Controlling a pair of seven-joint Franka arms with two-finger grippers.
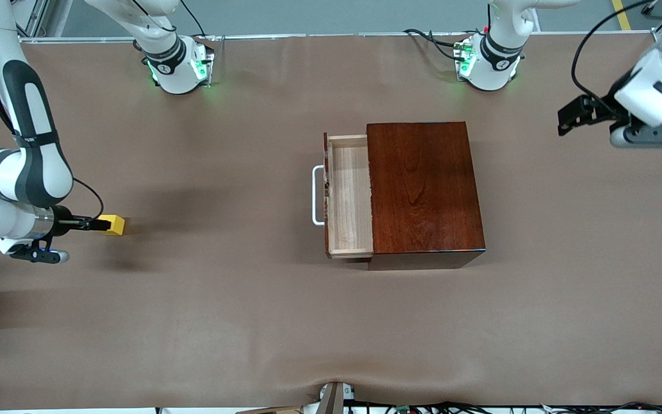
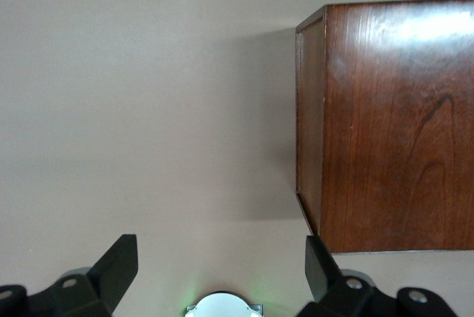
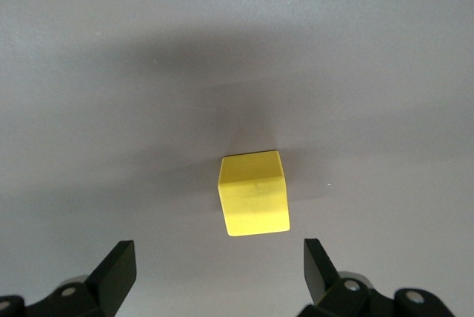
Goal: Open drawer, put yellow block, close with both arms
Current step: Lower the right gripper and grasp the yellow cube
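The drawer point(image 1: 349, 195) stands pulled out of the mahogany box point(image 1: 423, 190), its pale tray empty and its white handle point(image 1: 318, 195) facing the right arm's end of the table. The yellow block point(image 1: 115, 224) lies on the table toward that end. My right gripper point(image 1: 101, 225) is low beside it. In the right wrist view the yellow block point(image 3: 254, 193) sits just ahead of the open right gripper point(image 3: 218, 269), not between the fingers. My left gripper point(image 1: 572, 118) hangs open over the table at the left arm's end. The left gripper point(image 2: 221, 261) holds nothing, and the box point(image 2: 392, 124) shows past it.
Brown paper covers the table point(image 1: 222, 322). The two arm bases point(image 1: 179, 69) point(image 1: 489, 66) stand along the edge farthest from the front camera. A small clamp point(image 1: 334, 397) sits at the nearest edge.
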